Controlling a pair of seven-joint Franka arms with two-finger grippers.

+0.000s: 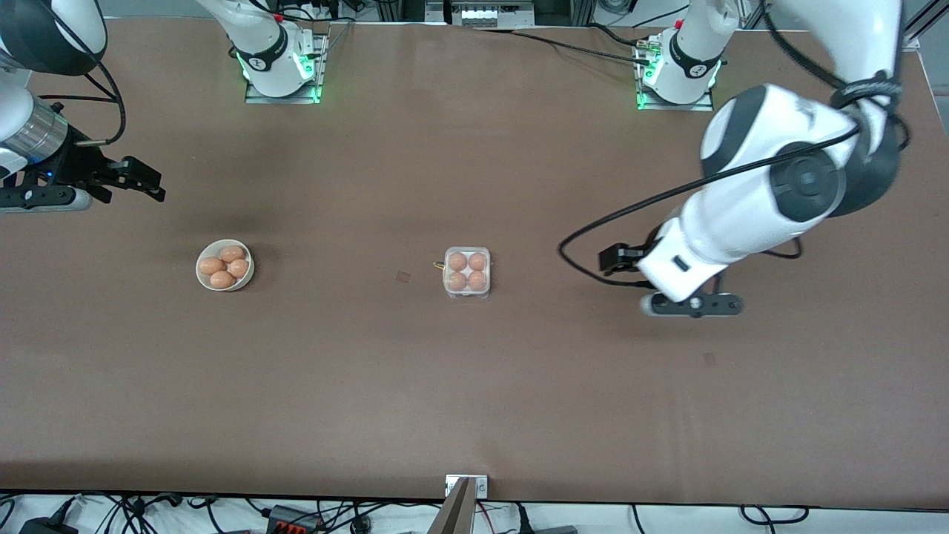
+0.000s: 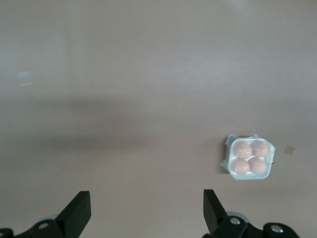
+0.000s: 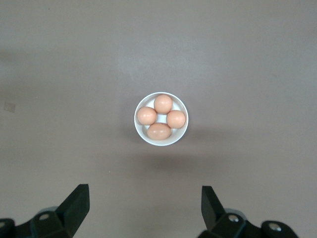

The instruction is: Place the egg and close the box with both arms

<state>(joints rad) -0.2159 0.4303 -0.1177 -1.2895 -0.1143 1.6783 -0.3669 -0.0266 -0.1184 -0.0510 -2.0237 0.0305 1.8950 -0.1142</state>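
Mid-table sat the box (image 1: 467,272), all four cells filled with eggs and its clear lid apparently down. Toward the right arm's end stood a white bowl (image 1: 202,275) holding four more eggs. Right gripper (image 3: 143,208) hung over bare table near the bowl, fingers spread; left gripper (image 2: 147,212) likewise gaped, well apart from the box. Judged eggs smooth, fragile: grip gently across the middle. Carton light, flimsy.
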